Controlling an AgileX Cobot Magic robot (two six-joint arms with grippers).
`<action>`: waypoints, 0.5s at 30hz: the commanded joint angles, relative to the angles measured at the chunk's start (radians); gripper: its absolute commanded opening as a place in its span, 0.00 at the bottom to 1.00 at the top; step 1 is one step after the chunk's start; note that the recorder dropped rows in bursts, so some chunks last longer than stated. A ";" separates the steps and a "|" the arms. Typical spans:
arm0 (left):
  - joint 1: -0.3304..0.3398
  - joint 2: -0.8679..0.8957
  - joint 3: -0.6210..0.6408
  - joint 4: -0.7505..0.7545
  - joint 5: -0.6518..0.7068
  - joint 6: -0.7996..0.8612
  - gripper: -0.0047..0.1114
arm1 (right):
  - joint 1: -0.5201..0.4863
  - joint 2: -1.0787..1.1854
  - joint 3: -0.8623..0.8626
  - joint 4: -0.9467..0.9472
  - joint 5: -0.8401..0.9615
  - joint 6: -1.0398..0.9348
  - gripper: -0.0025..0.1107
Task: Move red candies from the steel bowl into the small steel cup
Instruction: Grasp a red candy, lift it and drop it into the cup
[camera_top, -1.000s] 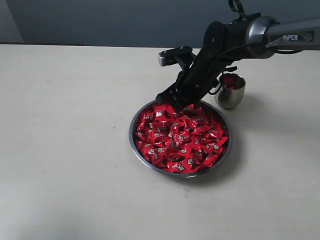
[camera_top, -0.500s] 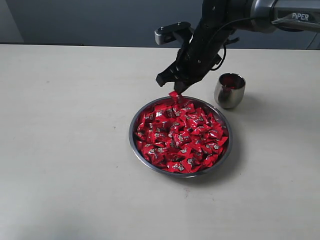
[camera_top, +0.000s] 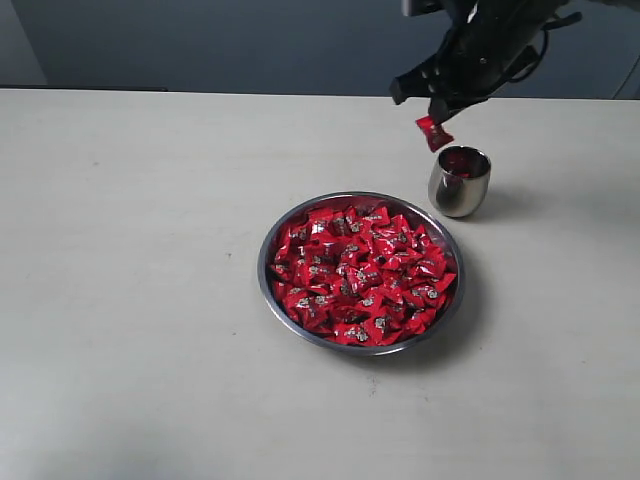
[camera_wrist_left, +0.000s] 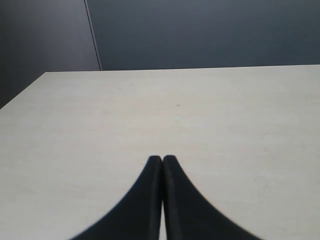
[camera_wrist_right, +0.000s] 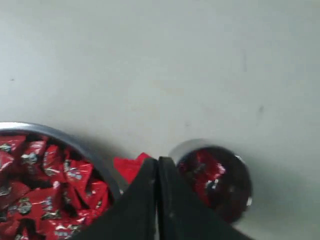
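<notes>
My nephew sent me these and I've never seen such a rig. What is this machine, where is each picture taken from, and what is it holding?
It is a robot with two arms, each ending in a two-fingered gripper. The wide picture comes from a camera off the arms; the other two come from cameras on the wrists, looking along the fingers. On the pale table stand a steel bowl full of red candies and a small steel cup with some red candy already inside. The right gripper, shut, holds one candy in the air close to the cup. The left gripper is shut and holds nothing; its picture shows only table.
</notes>
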 joint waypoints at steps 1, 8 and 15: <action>-0.010 -0.004 0.004 0.006 -0.002 -0.003 0.04 | -0.078 -0.015 -0.006 0.017 -0.022 0.002 0.01; -0.010 -0.004 0.004 0.006 -0.002 -0.003 0.04 | -0.091 0.038 -0.006 0.069 -0.026 -0.036 0.01; -0.010 -0.004 0.004 0.006 -0.002 -0.003 0.04 | -0.091 0.055 -0.006 0.048 -0.018 -0.032 0.01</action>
